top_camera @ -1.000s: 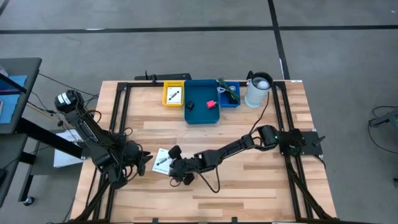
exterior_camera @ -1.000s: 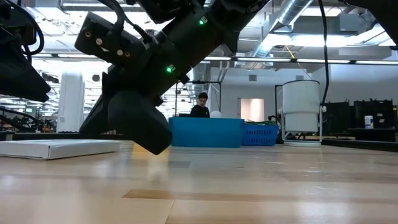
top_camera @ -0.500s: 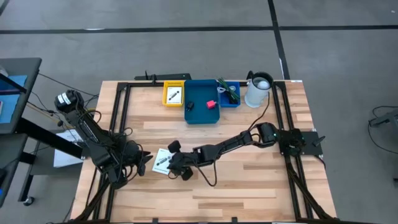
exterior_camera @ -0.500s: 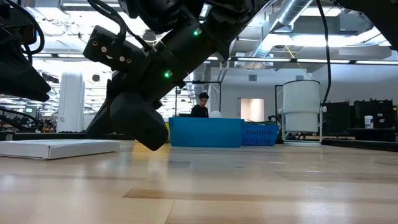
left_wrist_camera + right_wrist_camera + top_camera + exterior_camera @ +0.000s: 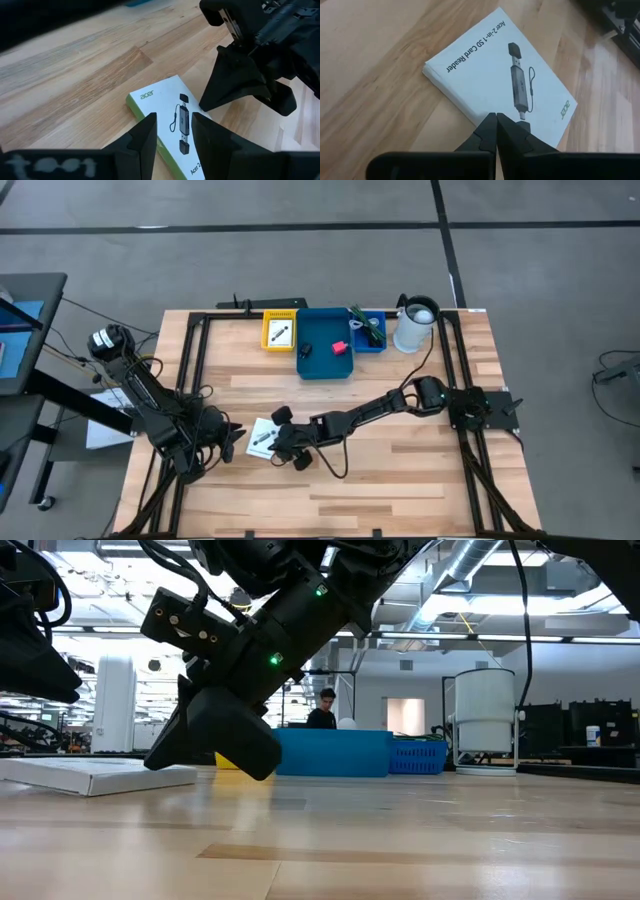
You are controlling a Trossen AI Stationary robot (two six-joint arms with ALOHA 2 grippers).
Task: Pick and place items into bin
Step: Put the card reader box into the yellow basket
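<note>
Claws from both arms meet at one flat white printed card box point(image 5: 261, 438) with a green edge and a picture of a little black card reader on it. It lies on the wooden bench point(image 5: 400, 470), well apart from the blue plastic bin point(image 5: 326, 343) at the far side, where a pink-red block point(image 5: 340, 347) and a small black piece point(image 5: 306, 350) already sit.

The right claw point(image 5: 496, 121) is pinched tight shut, with nothing in it. Its tip touches the box edge, likely to nudge or tip the flat box so it can be grabbed.

The left claw point(image 5: 172, 131) hangs just above the box, part open, holding nothing, maybe ready to pinch it.

A second ago the right claw was a bit further from the far side; it has slid closer. The box still lies flat in the low view.
</note>
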